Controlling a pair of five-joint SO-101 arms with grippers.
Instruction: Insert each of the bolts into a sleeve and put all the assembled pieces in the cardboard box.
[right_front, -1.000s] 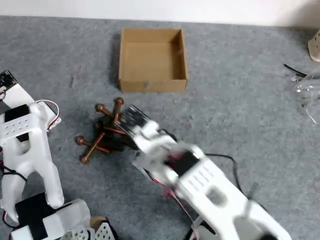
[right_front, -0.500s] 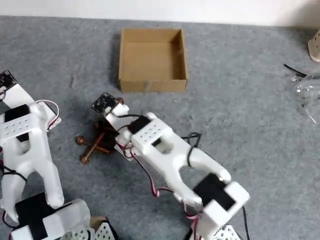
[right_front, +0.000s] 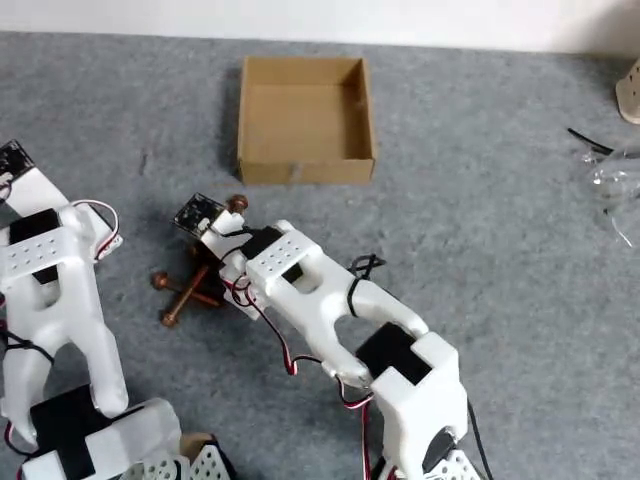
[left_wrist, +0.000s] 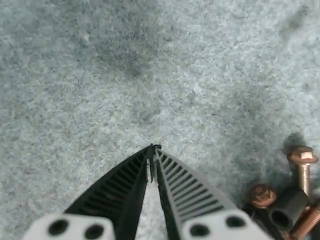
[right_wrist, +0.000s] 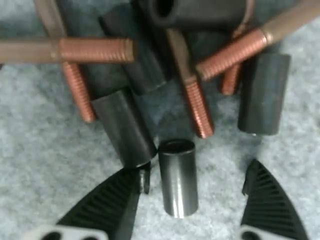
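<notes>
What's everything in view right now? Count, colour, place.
cardboard box: one, brown, open and empty, at the far side of the mat
bolts: at least four, copper, in a tangled pile in front of the box; the exact count is hidden
sleeves: at least five, black, in the same pile; one lies loose at the pile's edge
mat: one, grey, under everything
clear plastic item: one, with a black wire, at the mat's right edge
right claw: black, on a white arm, open, its fingers on either side of the loose sleeve
left claw: black, on a white arm, shut, over bare mat beside the pile
</notes>
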